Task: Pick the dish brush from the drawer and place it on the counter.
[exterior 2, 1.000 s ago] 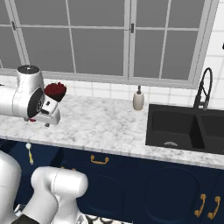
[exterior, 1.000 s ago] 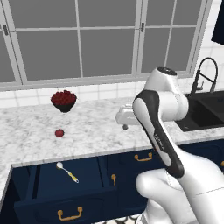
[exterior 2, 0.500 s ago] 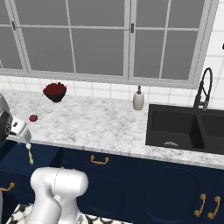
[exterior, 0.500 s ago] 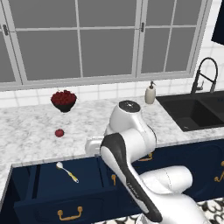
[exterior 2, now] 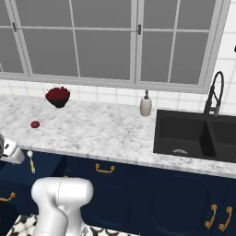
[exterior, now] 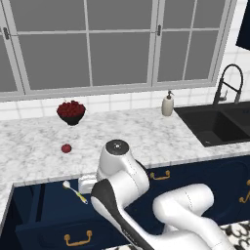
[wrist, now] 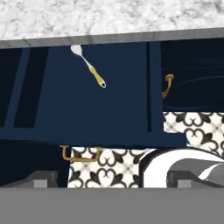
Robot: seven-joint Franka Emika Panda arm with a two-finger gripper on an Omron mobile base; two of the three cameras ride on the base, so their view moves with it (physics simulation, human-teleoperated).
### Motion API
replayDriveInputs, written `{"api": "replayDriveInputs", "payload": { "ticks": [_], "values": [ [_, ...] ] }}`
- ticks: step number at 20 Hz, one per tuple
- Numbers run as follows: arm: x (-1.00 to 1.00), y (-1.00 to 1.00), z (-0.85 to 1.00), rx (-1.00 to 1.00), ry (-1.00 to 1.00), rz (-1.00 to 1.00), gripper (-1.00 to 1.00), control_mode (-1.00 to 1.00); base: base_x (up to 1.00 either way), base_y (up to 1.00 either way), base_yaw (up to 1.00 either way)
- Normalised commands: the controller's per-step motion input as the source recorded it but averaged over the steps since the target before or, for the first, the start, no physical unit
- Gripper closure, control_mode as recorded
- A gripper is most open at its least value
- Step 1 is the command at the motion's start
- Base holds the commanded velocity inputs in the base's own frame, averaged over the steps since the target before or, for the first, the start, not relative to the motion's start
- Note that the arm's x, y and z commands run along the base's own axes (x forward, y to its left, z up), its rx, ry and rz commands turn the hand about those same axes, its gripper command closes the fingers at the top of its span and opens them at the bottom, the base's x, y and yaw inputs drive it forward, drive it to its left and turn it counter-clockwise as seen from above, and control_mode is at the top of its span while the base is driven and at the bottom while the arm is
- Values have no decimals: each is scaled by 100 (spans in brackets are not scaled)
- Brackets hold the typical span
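You are looking at a long white marble surface (exterior: 146, 132) with grey veining, running under a wide window. Set into its right end is a black sink (exterior 2: 193, 133) with a dark curved tap (exterior 2: 215, 92) behind it; the basin holds nothing you can make out.

Below the surface, at the left, the wide navy drawer (exterior: 49, 219) stands pulled out, its curved brass handle (exterior: 78, 239) on the front. In the hand view the drawer floor (wrist: 105, 105) is plain dark blue, with dividers along its sides. The only thing lying in it is the dish brush (wrist: 89, 67), flat on the floor near the back, just under the edge of the surface, its white head toward the surface and its yellow handle slanting away. You can also find the brush in the left base view (exterior: 74, 191) and the right base view (exterior 2: 31, 160).

The gripper (wrist: 111, 179) hangs above the open drawer, well apart from the brush, and its jaws stand wide with nothing between them.

On the surface, a dark bowl (exterior: 71, 112) near the window holds red fruit. A single red apple (exterior: 66, 148) sits loose nearby. A pale soap bottle (exterior: 167, 104) stands upright beside the sink.
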Motion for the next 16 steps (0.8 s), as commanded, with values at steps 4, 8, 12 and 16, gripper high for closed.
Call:
{"api": "replayDriveInputs", "payload": {
  "ticks": [4, 8, 12, 16],
  "values": [
    [44, 3, -58, 0, 5, 0, -100, -100, 0, 0, 0],
    [44, 23, -61, -1, 0, 0, -100, -100, 0, 0, 0],
    [9, 35, -55, -2, 0, 0, -100, -100, 0, 0, 0],
    [8, 31, -34, 0, 6, 0, -100, -100, 0, 0, 0]
  ]
}}
